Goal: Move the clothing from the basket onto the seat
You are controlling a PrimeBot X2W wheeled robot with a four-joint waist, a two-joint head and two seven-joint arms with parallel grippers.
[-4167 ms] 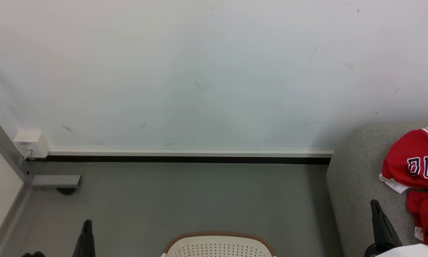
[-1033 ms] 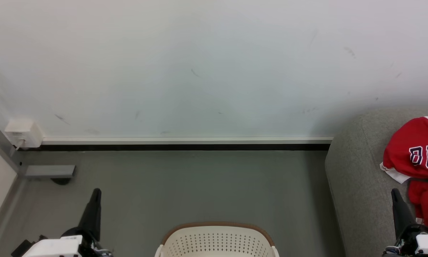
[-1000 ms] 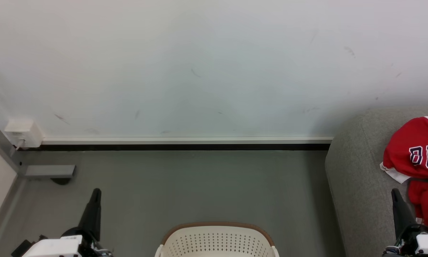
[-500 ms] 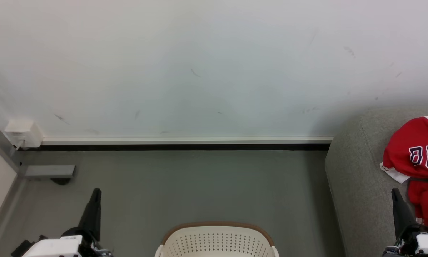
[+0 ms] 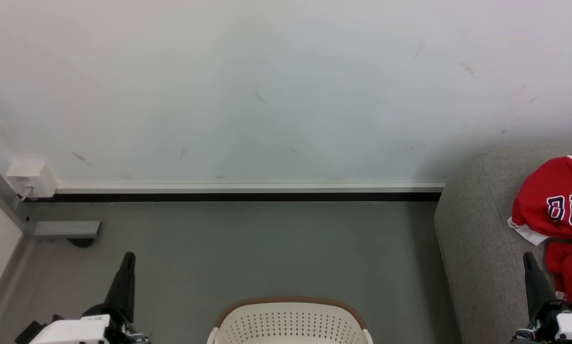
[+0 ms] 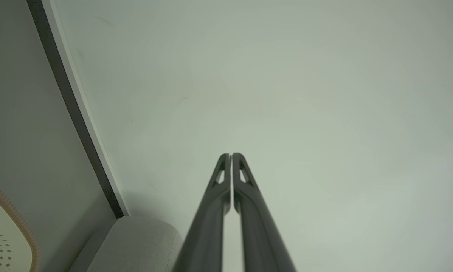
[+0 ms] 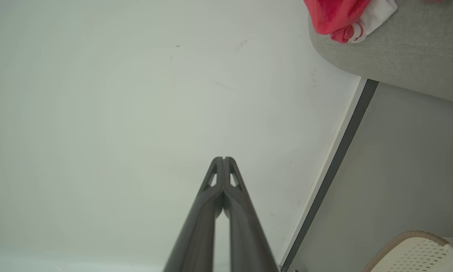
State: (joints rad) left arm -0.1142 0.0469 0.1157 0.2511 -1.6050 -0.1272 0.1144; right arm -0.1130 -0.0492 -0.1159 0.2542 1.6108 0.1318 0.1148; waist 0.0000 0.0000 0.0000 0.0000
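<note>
Red clothing [image 5: 558, 210] with dark white-outlined letters lies on the grey seat [image 5: 477, 239] at the right edge of the head view, a second red piece [image 5: 570, 274] just below it. The right wrist view catches a red and white bunch of clothing [image 7: 343, 19] on the seat [image 7: 400, 60]. The cream basket [image 5: 291, 322] with its brown rim stands on the floor at bottom centre; its inside is out of view. My left gripper [image 5: 129, 256] is shut and empty left of the basket. My right gripper [image 5: 527, 256] is shut and empty, over the seat beside the clothing.
A white wall [image 5: 267, 95] with a dark baseboard [image 5: 248, 197] closes the space ahead. A white socket box [image 5: 30, 177] and a grey metal foot [image 5: 66, 229] sit at the left. Grey floor [image 5: 267, 253] lies between basket and wall.
Since about four seconds ago the camera has shifted and both grippers stand higher in the head view. Over the last second nothing has moved.
</note>
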